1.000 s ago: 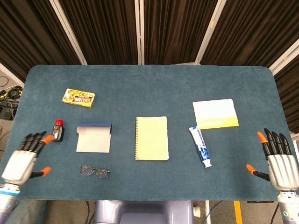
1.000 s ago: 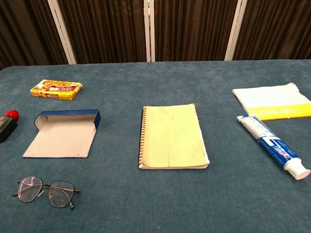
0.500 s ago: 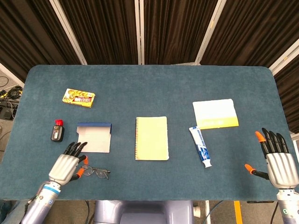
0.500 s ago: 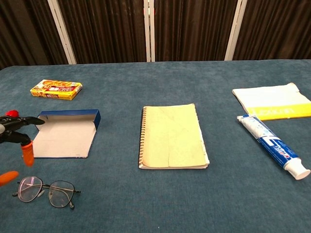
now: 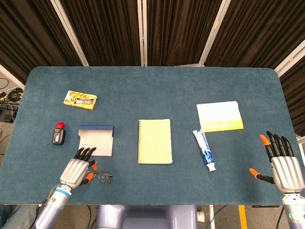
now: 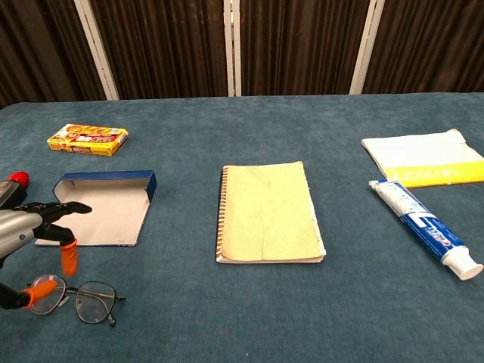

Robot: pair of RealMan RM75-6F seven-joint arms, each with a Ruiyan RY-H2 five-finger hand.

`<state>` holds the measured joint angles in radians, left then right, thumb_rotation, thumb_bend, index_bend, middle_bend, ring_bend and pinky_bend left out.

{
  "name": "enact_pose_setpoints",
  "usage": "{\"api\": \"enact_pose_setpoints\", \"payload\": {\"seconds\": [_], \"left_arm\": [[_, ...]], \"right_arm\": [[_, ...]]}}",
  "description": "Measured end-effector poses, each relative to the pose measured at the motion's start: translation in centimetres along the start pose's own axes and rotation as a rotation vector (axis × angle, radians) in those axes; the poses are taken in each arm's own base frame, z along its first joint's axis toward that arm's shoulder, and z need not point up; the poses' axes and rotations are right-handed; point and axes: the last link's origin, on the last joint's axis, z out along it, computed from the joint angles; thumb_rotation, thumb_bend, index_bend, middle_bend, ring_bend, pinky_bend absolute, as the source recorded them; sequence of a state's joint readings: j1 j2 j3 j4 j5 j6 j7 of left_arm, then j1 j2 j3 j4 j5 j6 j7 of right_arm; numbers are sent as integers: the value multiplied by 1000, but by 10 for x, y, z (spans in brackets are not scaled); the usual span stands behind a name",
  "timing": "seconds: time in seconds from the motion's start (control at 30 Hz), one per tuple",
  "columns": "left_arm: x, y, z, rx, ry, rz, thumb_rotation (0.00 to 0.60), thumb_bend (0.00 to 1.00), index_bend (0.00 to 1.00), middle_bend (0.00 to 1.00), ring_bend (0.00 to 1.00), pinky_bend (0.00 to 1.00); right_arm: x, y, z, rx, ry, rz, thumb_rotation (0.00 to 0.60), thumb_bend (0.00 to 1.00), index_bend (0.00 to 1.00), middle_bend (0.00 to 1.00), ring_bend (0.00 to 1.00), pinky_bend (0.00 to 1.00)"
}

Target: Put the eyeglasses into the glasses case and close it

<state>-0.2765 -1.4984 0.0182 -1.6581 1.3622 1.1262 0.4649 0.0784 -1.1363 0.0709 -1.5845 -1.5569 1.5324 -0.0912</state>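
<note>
Thin wire eyeglasses (image 6: 78, 299) lie near the table's front edge; in the head view only their right part (image 5: 102, 177) shows past my left hand (image 5: 77, 171). That hand hovers over their left lens with its fingers (image 6: 69, 255) spread, holding nothing; the thumb tip sits at the lens rim. Just behind the glasses the blue glasses case (image 5: 96, 140) (image 6: 99, 209) lies open, its pale inside facing up. My right hand (image 5: 284, 165) is held open above the table's right front corner, far from both, and shows only in the head view.
A yellow spiral notebook (image 5: 154, 141) lies mid-table, with a toothpaste tube (image 5: 204, 150) and a white-and-yellow packet (image 5: 219, 115) to its right. A yellow snack box (image 5: 80, 99) and a small black bottle with a red cap (image 5: 57, 134) sit at the left.
My left hand has come in from the table's left edge to over the left side of the eyeglasses. The right hand has barely shifted. The glasses and case have not moved.
</note>
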Motion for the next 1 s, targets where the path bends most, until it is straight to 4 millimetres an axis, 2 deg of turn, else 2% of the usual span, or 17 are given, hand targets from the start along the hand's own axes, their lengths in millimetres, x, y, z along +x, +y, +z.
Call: {"api": "enact_pose_setpoints", "payload": {"seconds": [0.47,0.83,1.0], "left_arm": [[-10,9,6,-10,-16,-1,600,444,493,0,0,0],[-14,10,7,-3,-19,7,600,449,559,0,0,0],[-13,10,7,0,-18,9,600,487,590,0,0,0]], "right_arm": [[-1,0,0,3,-12,5,600,0,0,0,0,0],[-1,1,1,4,-17,7,600,0,0,0,0,0],[-2,0,0,6,-19,5,600,0,0,0,0,0]]}}
